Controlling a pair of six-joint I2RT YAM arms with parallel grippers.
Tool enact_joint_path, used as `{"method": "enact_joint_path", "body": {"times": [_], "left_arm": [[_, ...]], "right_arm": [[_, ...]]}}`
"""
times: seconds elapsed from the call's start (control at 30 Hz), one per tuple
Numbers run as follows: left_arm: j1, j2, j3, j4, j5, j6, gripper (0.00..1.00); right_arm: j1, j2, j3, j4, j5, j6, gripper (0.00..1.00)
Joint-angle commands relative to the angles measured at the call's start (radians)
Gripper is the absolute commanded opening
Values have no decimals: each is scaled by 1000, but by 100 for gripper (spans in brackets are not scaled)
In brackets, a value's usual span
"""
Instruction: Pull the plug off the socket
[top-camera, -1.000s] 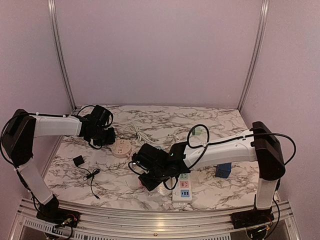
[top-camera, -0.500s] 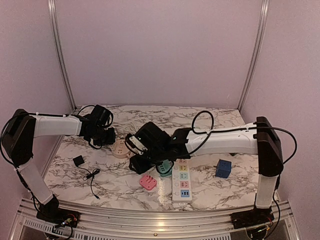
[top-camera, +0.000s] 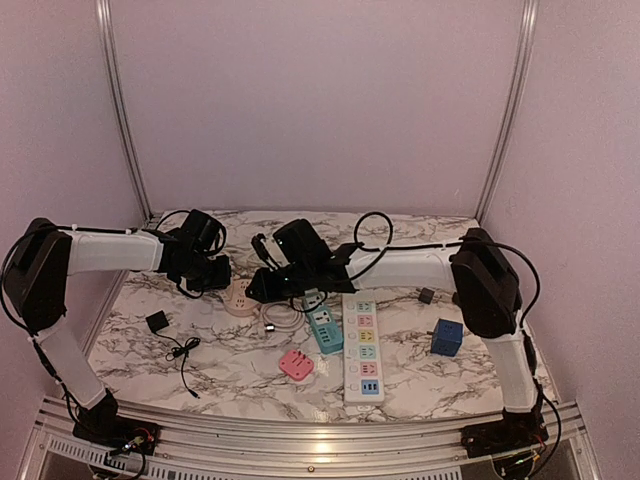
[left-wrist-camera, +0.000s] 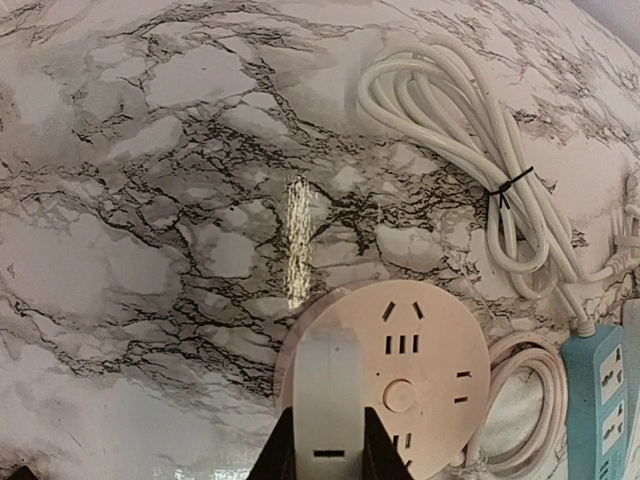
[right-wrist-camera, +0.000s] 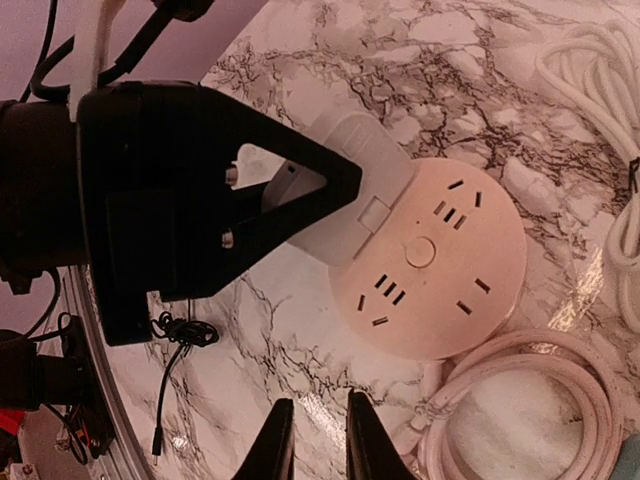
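While my left fingers (left-wrist-camera: 284, 455) clamp the white plug (left-wrist-camera: 326, 385) on the round socket (left-wrist-camera: 430, 370), my right fingers (right-wrist-camera: 276, 440), slightly apart beside the socket, should pin it for a straight pull.

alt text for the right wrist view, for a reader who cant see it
The left tool, black, grips a white plug seated at the edge of a round pink socket on a marble table. The right tool, fingers slightly apart and empty, shows at the bottom edge, with a coiled white cable to its right.
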Motion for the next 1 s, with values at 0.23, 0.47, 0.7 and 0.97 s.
{"method": "enact_joint_path", "body": {"times": [0.23, 0.47, 0.7, 0.97], "left_arm": [[-20, 0, -70, -123, 131, -11, 1], [-22, -18, -82, -130, 131, -12, 1], [-22, -29, -73, -140, 136, -9, 1], [-22, -38, -58, -143, 146, -8, 1]], "right_arm": [[-27, 189, 180, 96, -66, 136, 6], [-46, 209, 162, 128, -14, 180, 0], [-46, 241, 183, 94, 19, 188, 0], [-46, 260, 178, 80, 28, 192, 0]]}}
